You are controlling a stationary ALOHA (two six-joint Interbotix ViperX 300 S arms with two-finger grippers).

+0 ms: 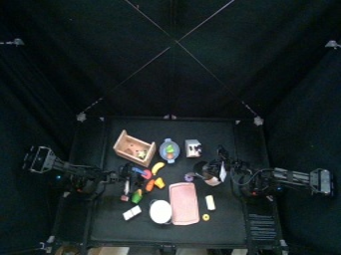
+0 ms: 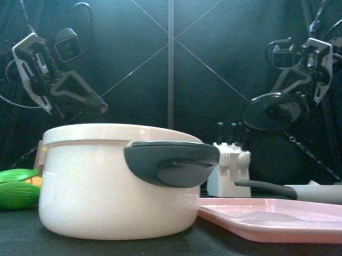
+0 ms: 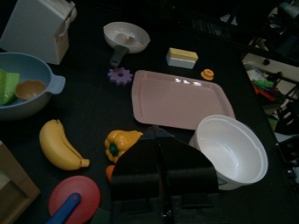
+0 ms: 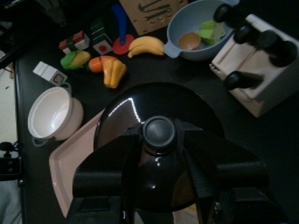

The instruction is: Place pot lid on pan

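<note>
Right claw: my right gripper (image 4: 163,166) is clamped on one black glossy round pot lid (image 4: 152,140) with a centre knob.
Lid's place: I see it held up off the table on the right, its face tilted, well apart from the pan.
Pan: one white round pan (image 2: 114,180) with a dark handle stands at the near edge, left of centre, uncovered.
Tray: one pink rectangular plastic tray (image 3: 181,105) lies just beside the pan, on its right.
Left claw: my left gripper (image 3: 163,157) hangs over the table's left side; it is clenched.
Toy food: I count one yellow banana (image 3: 61,144) and one yellow-orange pepper (image 3: 121,140), both left of the tray.
Bowl: one pale blue bowl (image 3: 24,83) sits farther back, with green and tan pieces in it.
Small pieces: one purple flower-shaped bit (image 3: 121,76) lies beyond the tray and one yellow-and-white block (image 3: 180,58) lies to the right of it.
</note>
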